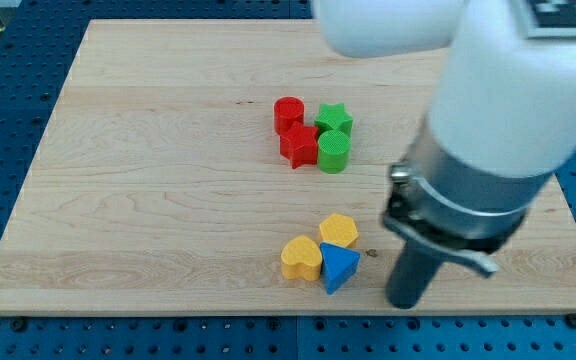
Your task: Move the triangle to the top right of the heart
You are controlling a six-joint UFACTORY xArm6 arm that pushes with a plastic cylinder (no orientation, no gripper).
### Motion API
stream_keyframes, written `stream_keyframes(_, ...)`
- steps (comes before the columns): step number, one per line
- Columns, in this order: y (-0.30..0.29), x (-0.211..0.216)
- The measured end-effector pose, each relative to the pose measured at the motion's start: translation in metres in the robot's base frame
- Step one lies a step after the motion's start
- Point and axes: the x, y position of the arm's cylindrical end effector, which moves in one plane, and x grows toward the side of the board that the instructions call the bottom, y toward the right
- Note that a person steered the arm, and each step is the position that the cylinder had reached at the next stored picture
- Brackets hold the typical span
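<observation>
The blue triangle (339,267) lies near the view's bottom edge of the wooden board (148,180). It touches the yellow heart (302,258) on its left and the yellow hexagon (339,230) above it. My tip (405,301) stands on the board a short way to the right of the triangle, slightly lower, with a gap between them. The white arm body hides the board's upper right part.
A cluster sits at the board's middle top: a red cylinder (288,112), a red star (299,146), a green star (334,120) and a green cylinder (333,152). The board's bottom edge is close below my tip.
</observation>
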Motion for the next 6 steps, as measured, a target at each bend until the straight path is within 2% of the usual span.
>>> stream_keyframes(2, -0.043, -0.012)
stream_keyframes(5, -0.063, -0.027)
stream_keyframes(6, -0.063, -0.017)
